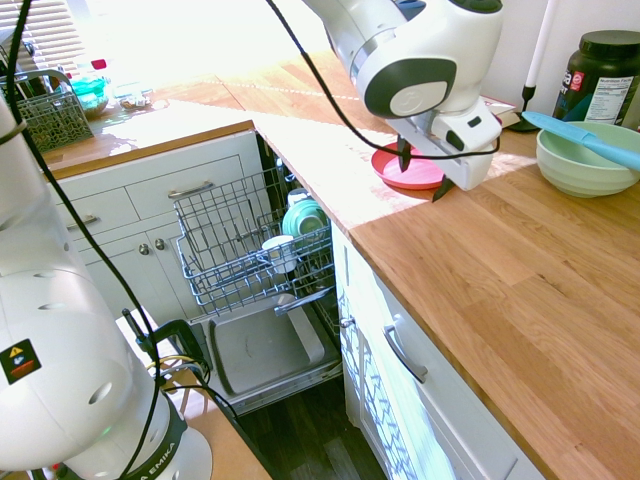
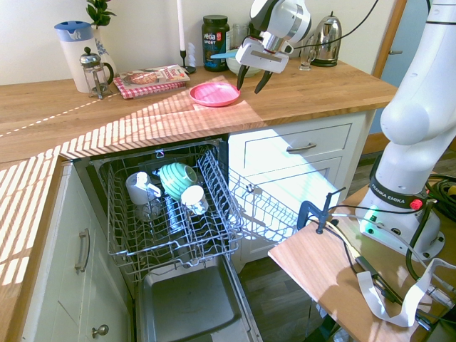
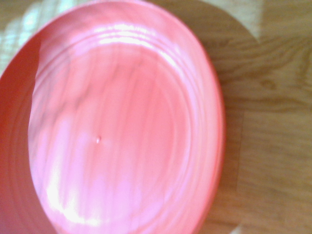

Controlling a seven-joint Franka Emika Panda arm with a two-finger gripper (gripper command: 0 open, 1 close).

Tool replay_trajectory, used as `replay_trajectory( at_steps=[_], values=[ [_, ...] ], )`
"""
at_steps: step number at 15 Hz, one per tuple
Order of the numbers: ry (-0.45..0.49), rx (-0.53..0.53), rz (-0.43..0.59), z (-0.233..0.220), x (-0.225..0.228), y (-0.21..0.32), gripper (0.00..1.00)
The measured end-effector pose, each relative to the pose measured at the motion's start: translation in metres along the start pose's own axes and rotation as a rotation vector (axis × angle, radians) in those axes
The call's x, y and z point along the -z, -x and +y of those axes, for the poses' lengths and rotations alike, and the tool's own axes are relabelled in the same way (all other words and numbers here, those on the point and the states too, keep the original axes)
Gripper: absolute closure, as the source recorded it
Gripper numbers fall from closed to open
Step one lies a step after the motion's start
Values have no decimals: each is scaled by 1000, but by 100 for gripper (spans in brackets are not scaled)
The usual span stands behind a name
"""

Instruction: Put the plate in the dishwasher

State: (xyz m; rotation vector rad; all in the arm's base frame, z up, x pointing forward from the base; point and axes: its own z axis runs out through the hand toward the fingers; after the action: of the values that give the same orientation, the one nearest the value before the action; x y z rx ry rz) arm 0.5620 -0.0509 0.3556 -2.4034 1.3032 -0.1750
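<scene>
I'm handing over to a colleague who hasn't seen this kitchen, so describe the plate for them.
Find the long wooden counter running above the open dishwasher. On it, between the magazines on a checked cloth and the gripper, lies the plate. It is round, shallow and pink-red, unlike the deeper, pale green bowl.

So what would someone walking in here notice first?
Probably the bright pink plate on the wooden counter, with the robot's open gripper hanging beside it. Next, perhaps, the dishwasher below, its rack pulled out and holding a green striped bowl and white mugs.
</scene>
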Motion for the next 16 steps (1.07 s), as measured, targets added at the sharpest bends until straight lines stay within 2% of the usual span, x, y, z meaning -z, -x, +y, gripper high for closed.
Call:
replay_trajectory(
  at_steps=[2,3,10,16],
  values=[
    [-20,-7,-4,-11,-7,-12,0],
    [-26,-12,-10,-14,-12,-17,100],
    [-126,-42,-70,-8,-34,-31,100],
    [-128,-34,-75,-5,-38,-35,100]
  ],
)
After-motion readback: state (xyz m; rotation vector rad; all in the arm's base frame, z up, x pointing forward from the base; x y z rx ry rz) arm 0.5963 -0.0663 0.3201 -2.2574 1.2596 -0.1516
